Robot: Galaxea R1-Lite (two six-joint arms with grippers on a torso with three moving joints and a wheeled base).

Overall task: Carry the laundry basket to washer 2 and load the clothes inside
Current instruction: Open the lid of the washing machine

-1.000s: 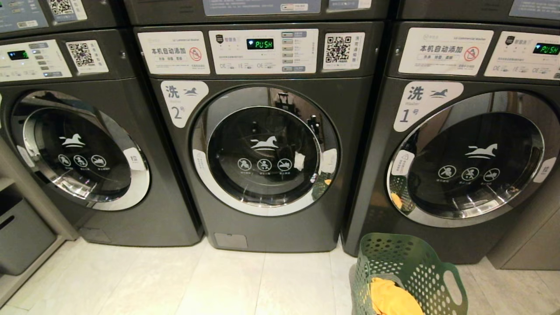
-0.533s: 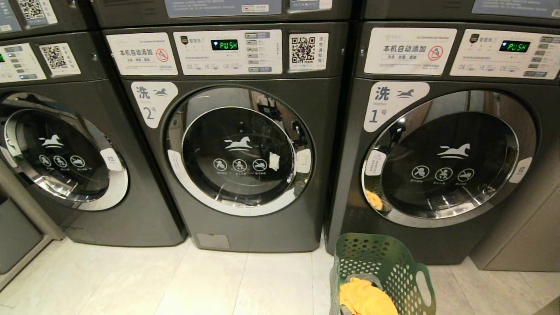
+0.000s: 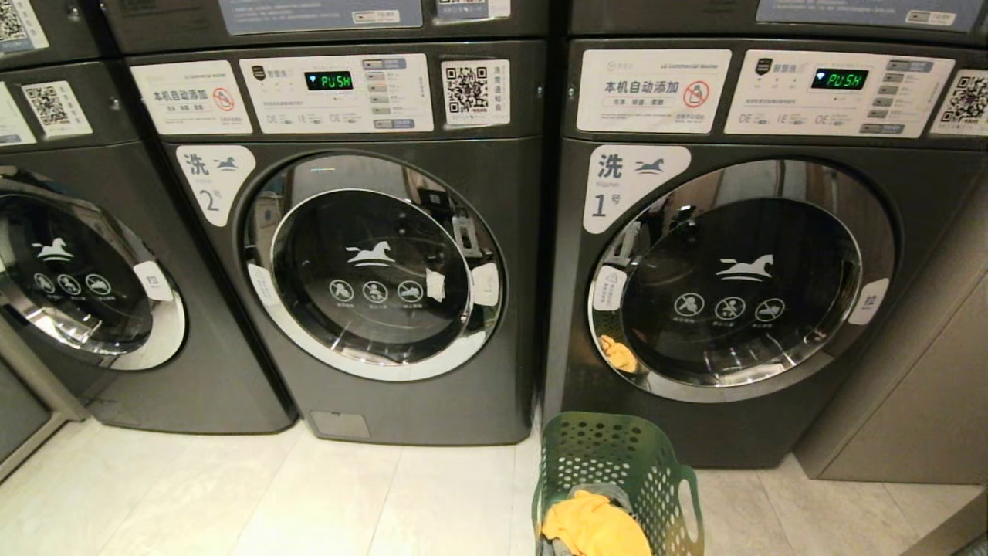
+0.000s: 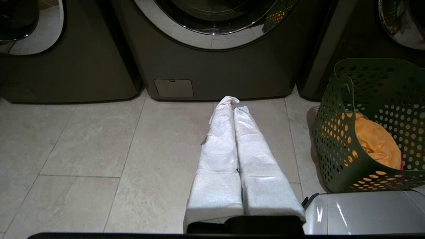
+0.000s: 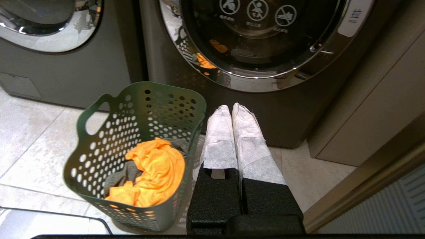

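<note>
The dark green laundry basket (image 3: 617, 463) stands on the floor in front of washer 1 (image 3: 741, 270), an orange garment (image 3: 590, 525) lying on top inside it. Washer 2 (image 3: 370, 262) is to its left with the round door closed. In the left wrist view my left gripper (image 4: 234, 104) is shut and empty, high above the tiles, left of the basket (image 4: 335, 132). In the right wrist view my right gripper (image 5: 231, 108) is shut and empty just right of the basket (image 5: 139, 109) and its clothes (image 5: 156, 172). Neither arm shows in the head view.
A third washer (image 3: 77, 278) stands at the far left. A beige cabinet panel (image 3: 911, 401) flanks washer 1 on the right. Pale tiled floor (image 3: 270, 502) stretches before washer 2. The robot's white base (image 4: 365, 212) sits beside the basket.
The whole head view has slid to the left across the frames, so the camera has turned or driven right. The basket now sits nearer the picture's middle. The washers and basket themselves stay put.
</note>
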